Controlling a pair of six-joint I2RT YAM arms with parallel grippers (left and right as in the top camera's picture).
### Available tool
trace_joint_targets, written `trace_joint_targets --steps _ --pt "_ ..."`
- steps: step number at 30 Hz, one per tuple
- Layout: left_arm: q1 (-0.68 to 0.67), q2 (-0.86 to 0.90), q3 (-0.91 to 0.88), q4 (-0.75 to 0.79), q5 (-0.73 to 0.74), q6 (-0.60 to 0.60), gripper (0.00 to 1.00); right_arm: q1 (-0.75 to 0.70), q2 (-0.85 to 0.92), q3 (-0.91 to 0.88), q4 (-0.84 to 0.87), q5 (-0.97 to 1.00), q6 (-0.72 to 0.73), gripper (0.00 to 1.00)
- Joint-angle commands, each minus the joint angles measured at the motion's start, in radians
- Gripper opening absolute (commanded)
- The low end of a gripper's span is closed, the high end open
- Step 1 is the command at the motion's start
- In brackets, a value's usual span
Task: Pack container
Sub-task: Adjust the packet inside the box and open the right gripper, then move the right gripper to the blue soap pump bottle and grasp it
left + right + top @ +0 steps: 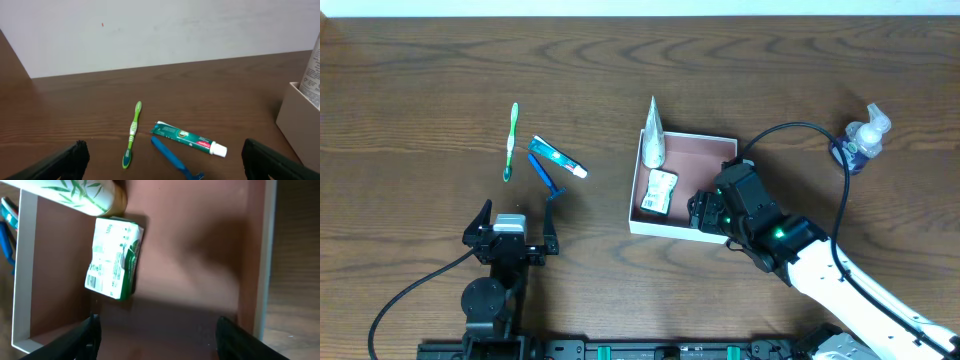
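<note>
The box (700, 160) is sitting right of the worktop's middle, holding a tube (653, 135) and a soap packet (660, 192). The right gripper (705, 212) is hovering over its near side, jaws spread and empty. The left gripper (515, 215), jaws also wide open, is facing the toothbrush (511, 142), toothpaste (558, 157) and razor (546, 175), holding still.

Seemingly bare container (200, 255) floor beside carton (114, 260)

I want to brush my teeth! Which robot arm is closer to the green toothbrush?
Left. The left arm sits just short of the green toothbrush, jaws open toward it; the right arm is over the container, well off to the right.
</note>
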Motion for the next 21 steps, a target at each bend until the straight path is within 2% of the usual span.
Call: trace_joint_targets --steps 1,13,18,21 --pt "0.005 -0.005 -0.015 -0.037 0.003 -0.006 0.98 -0.028 -0.004 0.016 -0.009 0.049 -0.001 0.7" --pt "0.005 -0.005 -0.015 -0.037 0.003 -0.006 0.98 -0.073 -0.004 0.026 0.009 0.024 -0.078 0.73" --pt "0.005 -0.005 -0.015 -0.037 0.003 -0.006 0.98 -0.073 -0.008 0.123 -0.005 0.01 -0.149 0.75" --pt "0.005 -0.005 -0.015 -0.037 0.003 -0.006 0.98 -0.084 -0.011 0.244 -0.082 0.029 -0.204 0.79"
